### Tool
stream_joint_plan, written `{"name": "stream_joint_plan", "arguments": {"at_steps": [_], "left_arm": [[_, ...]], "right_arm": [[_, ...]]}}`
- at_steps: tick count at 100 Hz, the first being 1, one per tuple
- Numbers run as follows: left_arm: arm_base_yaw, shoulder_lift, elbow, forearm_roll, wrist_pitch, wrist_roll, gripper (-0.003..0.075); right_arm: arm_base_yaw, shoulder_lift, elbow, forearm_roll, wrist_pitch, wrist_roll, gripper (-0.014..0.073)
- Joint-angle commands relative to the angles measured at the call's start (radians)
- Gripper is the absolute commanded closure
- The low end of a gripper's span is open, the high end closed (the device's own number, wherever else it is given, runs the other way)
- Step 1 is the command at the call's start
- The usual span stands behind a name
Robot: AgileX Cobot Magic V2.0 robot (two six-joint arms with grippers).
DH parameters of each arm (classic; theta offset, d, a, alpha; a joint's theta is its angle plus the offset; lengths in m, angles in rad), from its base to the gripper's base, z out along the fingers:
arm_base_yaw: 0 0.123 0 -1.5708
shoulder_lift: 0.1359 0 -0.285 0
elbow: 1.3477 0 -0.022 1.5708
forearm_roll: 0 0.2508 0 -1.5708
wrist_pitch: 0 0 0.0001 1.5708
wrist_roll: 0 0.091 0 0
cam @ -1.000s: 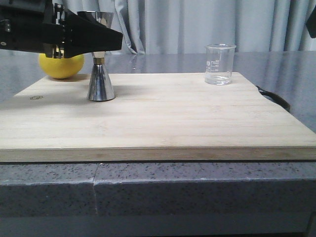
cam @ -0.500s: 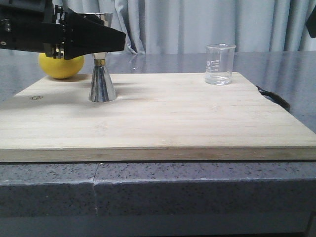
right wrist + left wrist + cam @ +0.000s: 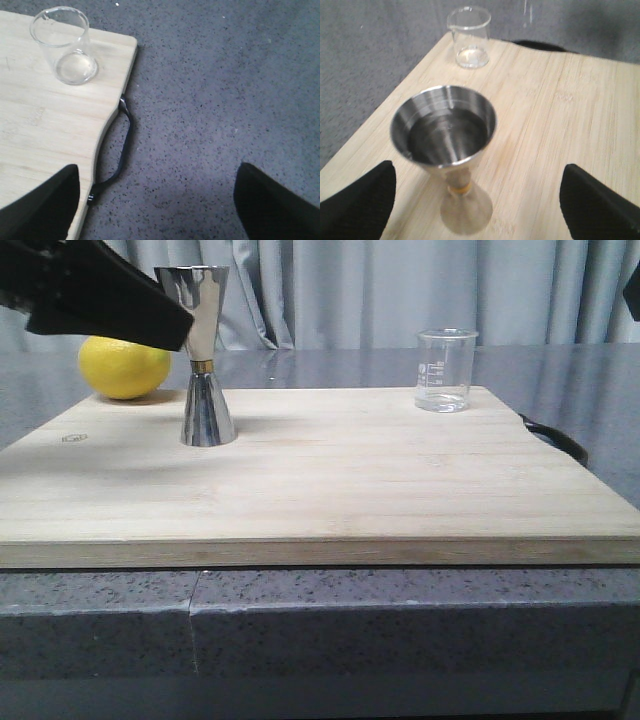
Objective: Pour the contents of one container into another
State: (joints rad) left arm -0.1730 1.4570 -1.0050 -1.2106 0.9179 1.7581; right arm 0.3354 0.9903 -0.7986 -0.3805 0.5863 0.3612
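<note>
Gripping nothing right now: both claws gape, the left claw (image 3: 477, 200) around the steel jigger (image 3: 205, 355) on the board's left. Far right, the glass beaker (image 3: 445, 370) looks light, slick, breakable; I'd pinch it mid-wall.

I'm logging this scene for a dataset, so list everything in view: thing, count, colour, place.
jigger: one, shiny steel with a brass band at the waist, upright on the left of the board.
beaker: one, clear glass with white marks, upright at the board's far right corner.
lemon: one, yellow, on the board's far left corner.
cutting board: one, pale wood, on the counter.
cord loop: one, black, at the board's right edge.
counter: one, grey speckled, under everything.
curtain: grey, at the back.
left gripper: black, open, its fingers either side of the jigger, not touching it.
right gripper: black, open, over the counter beside the board's right edge.
</note>
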Motion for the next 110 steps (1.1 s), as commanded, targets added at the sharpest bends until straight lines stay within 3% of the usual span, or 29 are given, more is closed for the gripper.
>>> {"name": "stream_joint_plan", "arguments": {"at_steps": [1,26,43,63,75,92,110], "left_arm": [[-0.010,-0.107,-0.055,0.148,-0.013,-0.231,0.0106],[-0.010,-0.302,-0.185,0.702,0.076,-1.013,0.0111],[-0.010,-0.418,-0.228,0.961,0.145,-1.405,0.0111],[-0.010,-0.529,-0.213,1.100,0.144,-1.634,0.0111],[-0.010,-0.615,-0.149,1.126,0.069,-1.732,0.0111],[-0.010,-0.718,-0.007,1.129,-0.095,-1.758,0.0112],[-0.010,-0.748,0.082,1.125,-0.165,-1.758,0.0114]], "right_arm": [[0.002,-0.035,-0.028,-0.028,-0.002,0.000,0.0028],[0.002,-0.109,-0.076,0.005,0.201,0.000,0.0028],[0.002,-0.179,-0.108,0.037,0.299,0.000,0.0028],[0.002,-0.294,-0.107,0.088,0.281,0.000,0.0028],[0.002,-0.366,-0.107,0.088,0.266,0.000,0.0028],[0.002,-0.428,-0.107,0.075,0.246,0.000,0.0028],[0.002,-0.439,-0.107,0.050,0.248,0.000,0.0038]]}}
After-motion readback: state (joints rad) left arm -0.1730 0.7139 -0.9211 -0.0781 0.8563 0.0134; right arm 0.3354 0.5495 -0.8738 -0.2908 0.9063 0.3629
